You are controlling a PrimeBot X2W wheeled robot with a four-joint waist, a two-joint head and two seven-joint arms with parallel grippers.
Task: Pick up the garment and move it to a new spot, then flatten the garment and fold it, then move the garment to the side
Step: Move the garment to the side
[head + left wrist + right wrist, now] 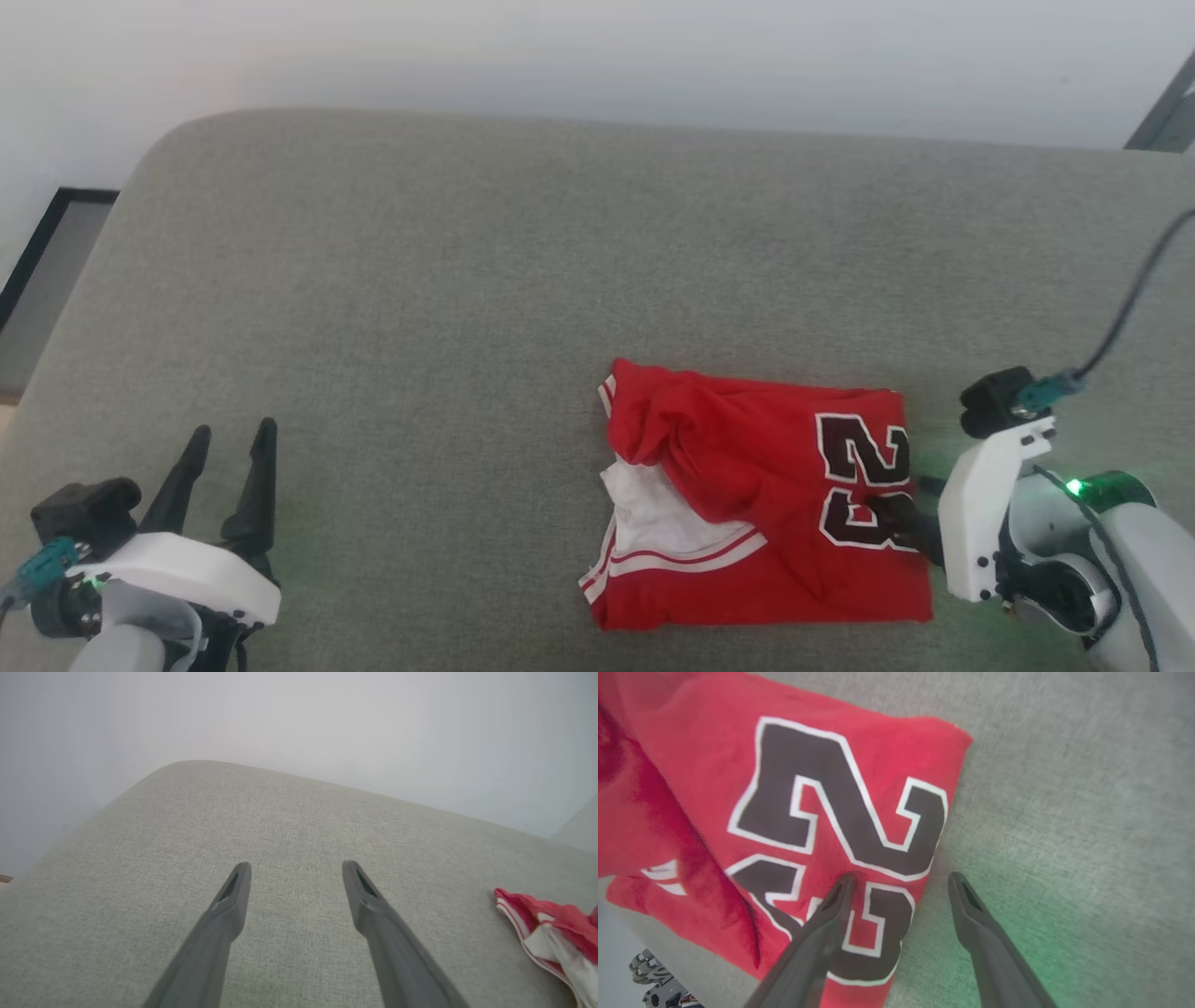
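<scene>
Garment (766, 495) reading "23" lies on grey cushion (420, 280); I see right pincer (900, 878) spread astride its edge, left pincer (234, 429) apart.

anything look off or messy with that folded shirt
Yes: the garment is folded unevenly. Its far left corner is bunched into a lump, and a white sleeve pokes out from under the red layer there.

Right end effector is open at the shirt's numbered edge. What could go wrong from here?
1. The right end effector straddles the edge of the garment, one finger over the number, one over the cushion; closing may catch only the top layer and unfold it.
2. The bunched flap by the white sleeve looks loose and could drag open.
</scene>
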